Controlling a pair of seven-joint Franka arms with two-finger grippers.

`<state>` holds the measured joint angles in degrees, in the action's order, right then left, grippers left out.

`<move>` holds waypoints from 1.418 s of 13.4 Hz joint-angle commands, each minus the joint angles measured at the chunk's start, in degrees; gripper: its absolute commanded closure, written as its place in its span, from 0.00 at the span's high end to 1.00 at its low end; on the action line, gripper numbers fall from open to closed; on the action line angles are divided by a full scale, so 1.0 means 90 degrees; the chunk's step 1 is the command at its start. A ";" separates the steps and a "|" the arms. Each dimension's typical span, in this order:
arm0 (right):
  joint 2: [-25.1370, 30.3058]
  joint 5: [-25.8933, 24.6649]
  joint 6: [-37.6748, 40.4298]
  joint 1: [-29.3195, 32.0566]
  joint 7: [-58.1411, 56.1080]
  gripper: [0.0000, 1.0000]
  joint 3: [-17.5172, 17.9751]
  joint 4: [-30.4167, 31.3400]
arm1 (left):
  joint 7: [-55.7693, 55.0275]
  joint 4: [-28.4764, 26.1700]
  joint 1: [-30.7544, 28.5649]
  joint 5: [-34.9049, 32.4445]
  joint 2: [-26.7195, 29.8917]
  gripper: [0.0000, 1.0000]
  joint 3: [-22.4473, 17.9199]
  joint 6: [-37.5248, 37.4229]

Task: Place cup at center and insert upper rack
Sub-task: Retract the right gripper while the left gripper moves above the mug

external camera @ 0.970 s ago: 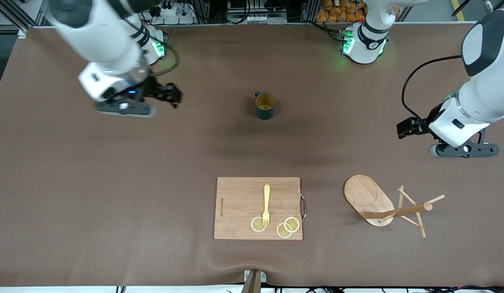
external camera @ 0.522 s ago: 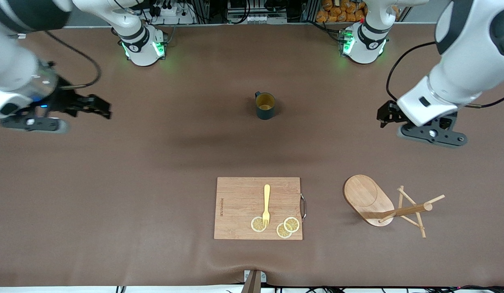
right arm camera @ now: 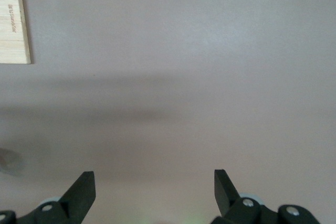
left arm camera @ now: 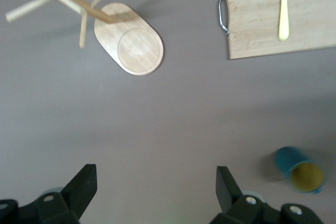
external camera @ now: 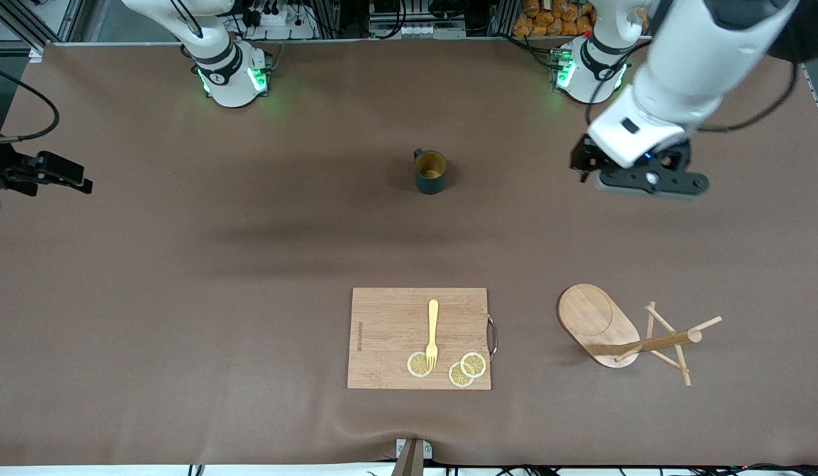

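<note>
The cup (external camera: 430, 172), dark teal with a tan inside, stands upright near the table's middle and also shows in the left wrist view (left arm camera: 301, 168). The upper rack (external camera: 620, 334), a light wooden mug tree, stands upright nearer to the front camera, toward the left arm's end; its oval base (left arm camera: 131, 45) faces the wrist camera. My left gripper (left arm camera: 155, 175) hangs open and empty over bare table between cup and left arm's end, its hand (external camera: 650, 180) level with the cup. My right gripper (right arm camera: 153, 178) is open and empty at the right arm's end of the table.
A bamboo cutting board (external camera: 419, 337) with a yellow fork (external camera: 433, 334) and lemon slices (external camera: 462, 369) lies nearer to the front camera than the cup. Its metal handle (external camera: 493, 337) faces the rack. The board's corner (right arm camera: 13, 19) shows in the right wrist view.
The right arm has swung out toward its end of the table, almost leaving the front view. The left arm has moved in from its end toward the cup. Both grippers stayed open.
</note>
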<state>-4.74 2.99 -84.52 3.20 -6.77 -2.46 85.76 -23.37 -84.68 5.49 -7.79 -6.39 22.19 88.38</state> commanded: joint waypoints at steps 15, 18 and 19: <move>-0.0069 -0.0039 0.0046 0.0924 -0.1884 1.00 0.0176 0.0101 | -0.6046 -0.0396 0.0034 -0.0354 0.0144 1.00 0.2787 -0.0035; -0.0050 -0.0039 0.0046 0.0729 -0.1787 1.00 0.0176 0.0091 | -0.6806 -0.0454 0.0326 -0.0550 0.0086 1.00 0.2974 -0.0035; -0.0050 -0.0029 0.0046 0.0709 -0.1613 1.00 0.0186 0.0091 | -0.6895 -0.0474 0.0492 -0.0551 0.0047 1.00 0.2974 -0.0035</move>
<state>-5.34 2.95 -84.38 9.88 -22.72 -1.35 86.75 -82.72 -88.47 8.06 -10.89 -5.86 48.47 88.18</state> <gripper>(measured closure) 0.000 0.000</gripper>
